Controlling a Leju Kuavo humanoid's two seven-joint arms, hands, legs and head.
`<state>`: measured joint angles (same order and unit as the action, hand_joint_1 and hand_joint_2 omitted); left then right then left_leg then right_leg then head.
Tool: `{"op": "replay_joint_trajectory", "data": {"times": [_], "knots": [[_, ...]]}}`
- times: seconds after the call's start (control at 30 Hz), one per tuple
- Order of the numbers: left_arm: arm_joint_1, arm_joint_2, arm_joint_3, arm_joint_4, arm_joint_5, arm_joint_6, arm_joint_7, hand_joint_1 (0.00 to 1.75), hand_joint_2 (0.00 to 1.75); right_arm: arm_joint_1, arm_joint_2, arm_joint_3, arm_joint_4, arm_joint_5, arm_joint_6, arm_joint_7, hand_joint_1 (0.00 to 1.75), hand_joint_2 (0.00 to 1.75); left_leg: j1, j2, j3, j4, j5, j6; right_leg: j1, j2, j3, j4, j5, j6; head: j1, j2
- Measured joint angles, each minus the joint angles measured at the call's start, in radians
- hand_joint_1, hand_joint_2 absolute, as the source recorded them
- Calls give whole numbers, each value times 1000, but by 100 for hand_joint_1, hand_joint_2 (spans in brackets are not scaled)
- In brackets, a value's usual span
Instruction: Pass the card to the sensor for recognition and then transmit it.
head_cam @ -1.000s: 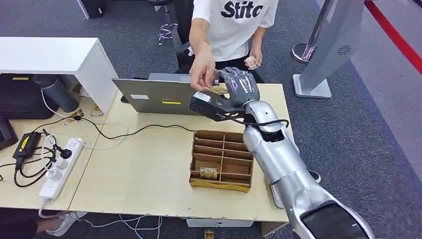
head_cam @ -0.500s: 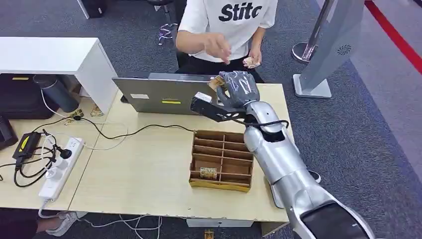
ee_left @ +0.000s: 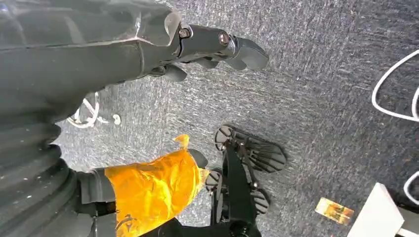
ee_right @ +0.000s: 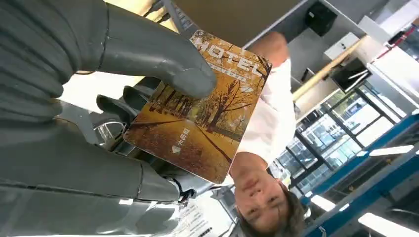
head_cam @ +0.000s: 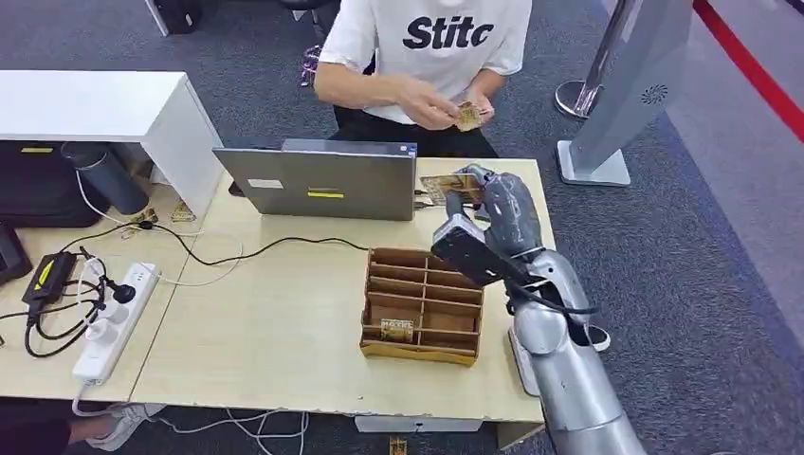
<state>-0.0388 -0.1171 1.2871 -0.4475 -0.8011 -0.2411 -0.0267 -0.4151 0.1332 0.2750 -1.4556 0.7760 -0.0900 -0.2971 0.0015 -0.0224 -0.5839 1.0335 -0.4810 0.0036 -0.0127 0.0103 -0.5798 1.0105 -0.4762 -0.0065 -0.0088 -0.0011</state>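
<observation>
Cardboard organizer (head_cam: 422, 305) sat near the desk's (head_cam: 275, 332) front right edge, one card lying in a front compartment. Just behind it hovered the right hand (head_cam: 498, 213), thumb and fingers (ee_right: 148, 49) clamped on the hotel card (head_cam: 447, 184), an autumn-tree picture showing on its face in the right wrist view, held above the desk's far right corner beside the grey laptop (head_cam: 318, 180). Beyond the far edge stood a person (head_cam: 427, 47) in a white shirt, holding another card. Left hand (ee_left: 148, 44) hung over the carpet, fingers apart, holding nothing.
</observation>
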Motion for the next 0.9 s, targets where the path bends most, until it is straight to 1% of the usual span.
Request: {"op": "replay_joint_trajectory", "data": {"times": [0.07,0.13,0.2,0.27,0.37,0.47,0.6,0.8,0.9], "knots": [[0,-5,8,-9,4,1,3,0,175,29,-13,-8,-34,-26,10,-5,175,175,0,-1,0,0,0,0,0,0,0,0,0,0,0,0],[2,-14,21,-27,11,-2,11,0,175,87,-35,-23,-82,-70,31,-12,175,175,0,-2,0,0,0,0,0,-2,1,0,-1,1,0,0],[8,-34,38,-73,21,-18,31,0,175,173,-58,-62,-143,-113,44,-25,175,175,0,-3,0,0,0,0,0,-3,1,0,-1,2,0,0],[12,-56,53,-116,27,-33,48,0,175,248,-69,-108,-189,-124,47,-31,175,175,0,-3,-1,0,-2,1,0,-2,1,-1,-1,2,0,0],[14,-90,74,-178,28,-44,63,0,175,329,-80,-177,-238,-168,102,-36,175,175,0,-2,-1,0,-3,2,0,-2,1,-1,-2,3,0,0],[14,-106,86,-213,19,-44,67,0,175,366,-92,-204,-253,-83,105,9,175,175,0,-1,-1,0,-3,2,0,-1,1,-1,-2,3,0,0],[13,-114,98,-244,11,-42,70,0,175,390,-108,-204,-253,27,95,84,175,175,0,-1,0,0,-3,2,0,-1,1,-1,-2,3,0,0],[13,-114,106,-257,-2,-41,72,0,175,392,-133,-175,-244,74,105,126,175,175,0,0,0,0,-3,2,0,-1,1,-1,-2,2,0,0],[13,-114,106,-257,-9,-40,73,0,175,391,-145,-153,-229,116,105,162,175,175,0,-1,0,0,-3,2,0,-1,1,-1,-2,2,0,0]]}}
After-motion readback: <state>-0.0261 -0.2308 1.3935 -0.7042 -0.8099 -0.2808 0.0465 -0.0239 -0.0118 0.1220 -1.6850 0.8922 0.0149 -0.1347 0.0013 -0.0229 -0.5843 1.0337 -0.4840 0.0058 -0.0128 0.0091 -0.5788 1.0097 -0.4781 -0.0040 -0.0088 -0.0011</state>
